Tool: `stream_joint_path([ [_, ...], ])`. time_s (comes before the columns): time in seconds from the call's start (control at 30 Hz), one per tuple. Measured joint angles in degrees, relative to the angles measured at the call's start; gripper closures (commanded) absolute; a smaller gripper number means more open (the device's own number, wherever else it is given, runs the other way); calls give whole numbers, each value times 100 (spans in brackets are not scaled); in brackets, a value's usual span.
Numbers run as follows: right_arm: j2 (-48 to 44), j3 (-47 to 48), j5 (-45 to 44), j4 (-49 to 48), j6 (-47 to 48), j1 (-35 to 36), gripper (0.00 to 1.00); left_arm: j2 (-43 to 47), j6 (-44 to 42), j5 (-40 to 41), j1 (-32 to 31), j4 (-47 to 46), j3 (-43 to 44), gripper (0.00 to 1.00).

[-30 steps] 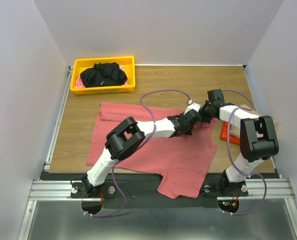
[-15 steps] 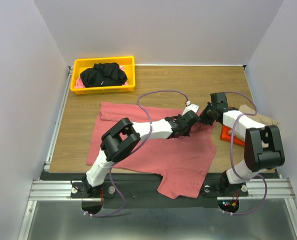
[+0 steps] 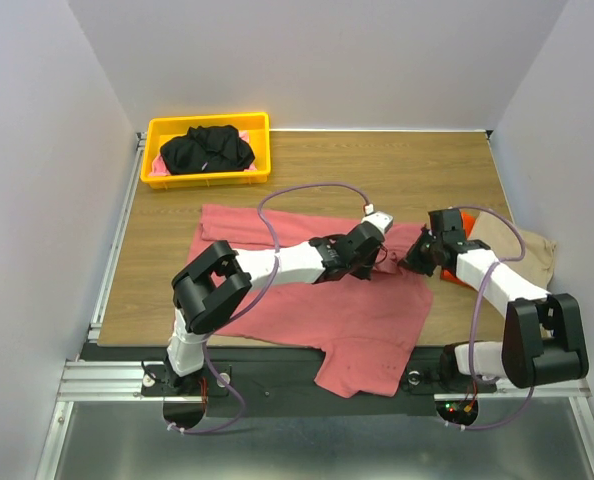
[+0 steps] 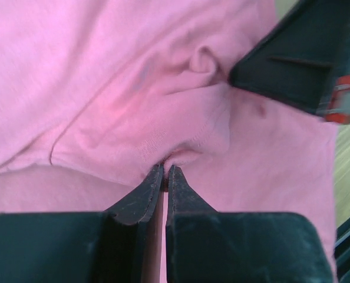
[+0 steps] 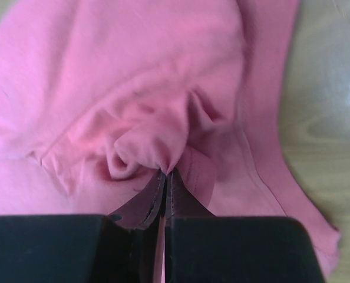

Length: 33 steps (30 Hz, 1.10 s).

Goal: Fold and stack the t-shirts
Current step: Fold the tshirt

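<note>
The dusty-red t-shirt [image 3: 357, 320] lies spread across the middle of the table, one sleeve hanging over the near edge. My left gripper [image 3: 381, 256] is shut on a small fold of it near its right side; in the left wrist view the jaws [image 4: 165, 171] pinch the pink cloth [image 4: 104, 71]. Just to the right, my right gripper [image 3: 410, 262] is shut on a bunched ridge of the same shirt [image 5: 134, 71], fingertips [image 5: 165, 172] together. A black t-shirt [image 3: 207, 148] sits crumpled in the bin. A tan t-shirt [image 3: 522, 255] lies at the right edge.
The yellow bin [image 3: 260, 150] stands at the far left of the table. An orange object [image 3: 447, 277] shows partly under the right arm. Bare wood [image 3: 377, 170] lies beyond the red shirt. The right gripper's black body [image 4: 293, 59] sits close ahead of the left fingers.
The left jaws have shut on the red cloth. The right arm has swung down and out to the right, uncovering the tan t-shirt. Both grippers have shifted slightly toward the near side.
</note>
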State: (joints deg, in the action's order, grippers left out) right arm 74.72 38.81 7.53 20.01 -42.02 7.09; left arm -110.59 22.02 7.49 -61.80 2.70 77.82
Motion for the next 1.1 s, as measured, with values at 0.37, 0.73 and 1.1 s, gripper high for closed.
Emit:
stream_joint_path([
  [0.37, -496, -114, 22, 879, 205, 0, 97, 188, -24, -271, 0, 24, -527, 100],
  [0.73, -503, 94, -201, 1565, 420, 0, 93, 308, -118, -302, 0, 190, -605, 100],
  [1.1, -455, 74, -487, 1751, 455, 0, 72, 367, -146, -400, -2, 485, -813, 29],
])
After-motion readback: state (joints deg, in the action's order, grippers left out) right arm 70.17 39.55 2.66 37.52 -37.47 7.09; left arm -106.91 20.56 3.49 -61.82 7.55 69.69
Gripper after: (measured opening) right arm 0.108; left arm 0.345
